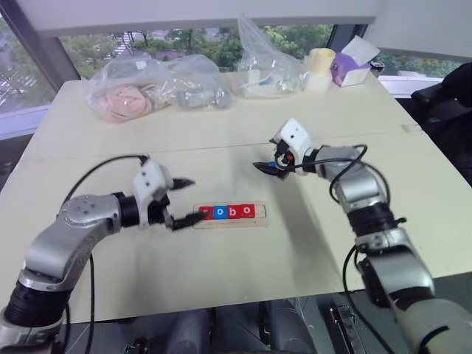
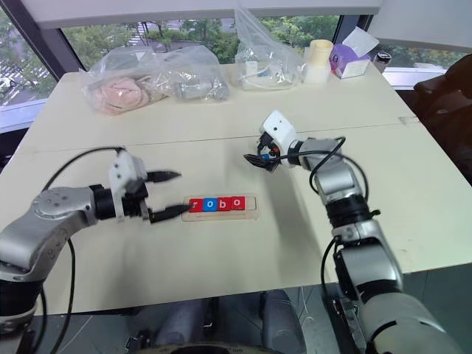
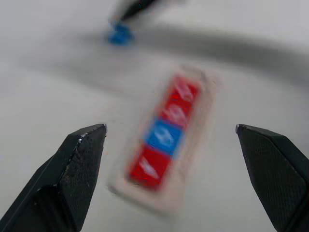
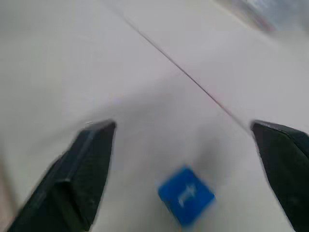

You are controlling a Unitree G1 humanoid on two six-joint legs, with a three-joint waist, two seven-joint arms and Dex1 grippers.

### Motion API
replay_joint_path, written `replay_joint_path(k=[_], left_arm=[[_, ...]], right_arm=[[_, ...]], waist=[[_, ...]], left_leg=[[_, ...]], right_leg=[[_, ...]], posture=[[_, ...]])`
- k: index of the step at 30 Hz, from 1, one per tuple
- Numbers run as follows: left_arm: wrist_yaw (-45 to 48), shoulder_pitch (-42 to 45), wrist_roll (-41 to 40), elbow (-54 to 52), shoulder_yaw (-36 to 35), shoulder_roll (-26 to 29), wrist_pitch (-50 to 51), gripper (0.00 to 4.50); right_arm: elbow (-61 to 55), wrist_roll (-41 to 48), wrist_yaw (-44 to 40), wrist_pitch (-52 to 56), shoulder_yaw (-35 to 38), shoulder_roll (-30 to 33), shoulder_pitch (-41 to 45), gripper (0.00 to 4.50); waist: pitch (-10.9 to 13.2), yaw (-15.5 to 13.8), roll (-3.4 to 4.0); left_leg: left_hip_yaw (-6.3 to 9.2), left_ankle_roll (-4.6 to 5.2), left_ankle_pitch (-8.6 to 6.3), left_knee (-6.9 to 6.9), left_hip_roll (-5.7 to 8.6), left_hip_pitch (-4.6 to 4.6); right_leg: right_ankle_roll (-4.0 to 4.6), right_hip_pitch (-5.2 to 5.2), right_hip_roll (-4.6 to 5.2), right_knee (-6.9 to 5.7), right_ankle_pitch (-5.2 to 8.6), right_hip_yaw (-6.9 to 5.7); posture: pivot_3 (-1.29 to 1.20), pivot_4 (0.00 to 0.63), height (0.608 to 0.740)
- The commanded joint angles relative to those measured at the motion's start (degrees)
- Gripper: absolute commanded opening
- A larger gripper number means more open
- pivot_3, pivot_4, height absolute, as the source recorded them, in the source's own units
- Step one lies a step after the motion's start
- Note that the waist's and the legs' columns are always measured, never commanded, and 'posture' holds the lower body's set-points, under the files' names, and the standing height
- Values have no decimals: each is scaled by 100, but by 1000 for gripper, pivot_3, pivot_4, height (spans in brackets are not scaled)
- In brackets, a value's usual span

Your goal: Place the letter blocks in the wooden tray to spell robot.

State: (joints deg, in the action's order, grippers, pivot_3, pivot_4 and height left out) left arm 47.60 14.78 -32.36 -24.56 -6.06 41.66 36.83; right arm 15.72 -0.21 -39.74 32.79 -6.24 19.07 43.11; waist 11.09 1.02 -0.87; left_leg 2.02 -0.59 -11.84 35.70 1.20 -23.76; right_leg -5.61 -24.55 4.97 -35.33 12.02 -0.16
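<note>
The wooden tray lies at the table's middle with a row of letter blocks in it: red, blue, red, red, filling it from its left end. Its right end is bare. My left gripper hovers open just left of the tray, pointing at it, nothing between its fingers. A blue letter block lies loose on the table beyond the tray's right end. My right gripper hangs open over that block, its fingers well apart and clear of it. The left wrist view shows the same blue block under the right fingertips.
Along the far edge of the table lie clear plastic bags with things inside, a pale cup and a purple box. A seam crosses the tabletop behind the grippers.
</note>
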Motion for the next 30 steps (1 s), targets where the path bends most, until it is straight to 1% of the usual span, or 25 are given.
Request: replay_joint_path(k=[1, 3, 5, 6, 10, 14, 17, 22, 26, 28, 30], left_arm=[[-138, -78, 81, -32, -168, 67, -41, 4500], [-215, -74, 197, 27, -128, 69, -111, 4500], [-253, -47, 226, 49, -86, 43, -130, 4500], [-272, -35, 225, 37, -70, 26, -116, 4500], [-360, 3, 180, -46, 23, -73, -36, 4500], [-378, 19, 218, -54, 115, -82, -40, 4500], [-395, 13, 252, -54, 166, -71, -60, 4500], [-436, -19, 265, -110, 219, -89, -51, 4500], [-405, -53, 269, -188, 291, -78, -40, 4500], [-360, -83, 300, -265, 365, -39, -56, 4500], [-318, -165, 320, -378, 455, -64, -101, 4500]], right_arm=[[-991, -6, 817, 1090, 234, -331, -180, 4480], [-1322, -52, 1332, 1485, 298, -672, -408, 4480], [-1427, -177, 2039, 1744, 458, -1055, -572, 4480], [-1444, -195, 2263, 1861, 528, -1187, -602, 4480], [-1186, -233, 2857, 1847, 610, -1475, -583, 4480], [-877, -211, 3213, 1702, 645, -1589, -542, 4480], [-746, -167, 3318, 1541, 630, -1637, -506, 3638], [-709, -118, 3388, 1486, 579, -1694, -472, 1133], [-834, -148, 3432, 1521, 539, -1622, -496, 1130], [-1234, -215, 3430, 1599, 529, -1439, -611, 1130], [-1995, -73, 3348, 1940, 687, -1310, -848, 1130]], waist=[[-1, 7, 3], [-1, 5, 3], [-1, -4, 3], [-1, -6, 3], [-1, -36, 2], [-1, -9, 2], [-1, 6, 2], [-1, 2, 2], [-1, 8, 2], [-1, 0, 2], [-1, -23, 3]], left_leg=[[-1, 0, 0, -1, 0, 2], [-4, 0, 0, -7, 2, 6], [-2, 0, 0, -6, 1, 6], [-1, 0, 0, -6, 1, 7], [-1, 0, 0, -6, 2, 6], [-1, 0, 0, -5, 2, 6], [-2, 0, 0, -9, 2, 9], [-2, 0, 0, -9, 1, 10], [-2, 0, 0, -9, 0, 10], [-2, 0, 0, -9, 0, 10], [-2, 0, 0, -9, 0, 9]], right_leg=[[0, 0, 0, -1, 0, 1], [0, -1, -2, -4, 0, 2], [0, -2, -6, -6, 0, 1], [2, -1, -7, -6, 1, 1], [18, 2, -4, 1, 10, 1], [20, 6, -5, 4, 11, 1], [20, 5, -7, 3, 11, 1], [20, 6, -7, 3, 11, 1], [20, 7, -7, 3, 12, 1], [21, 7, -7, 3, 12, 1], [21, 7, -5, 4, 13, 1]], posture=[[0, 150, 740], [0, 150, 740], [0, 150, 740], [0, 150, 740], [0, 150, 740], [0, 150, 740], [0, 150, 740], [0, 150, 740], [0, 150, 740], [0, 150, 740], [0, 150, 740]])
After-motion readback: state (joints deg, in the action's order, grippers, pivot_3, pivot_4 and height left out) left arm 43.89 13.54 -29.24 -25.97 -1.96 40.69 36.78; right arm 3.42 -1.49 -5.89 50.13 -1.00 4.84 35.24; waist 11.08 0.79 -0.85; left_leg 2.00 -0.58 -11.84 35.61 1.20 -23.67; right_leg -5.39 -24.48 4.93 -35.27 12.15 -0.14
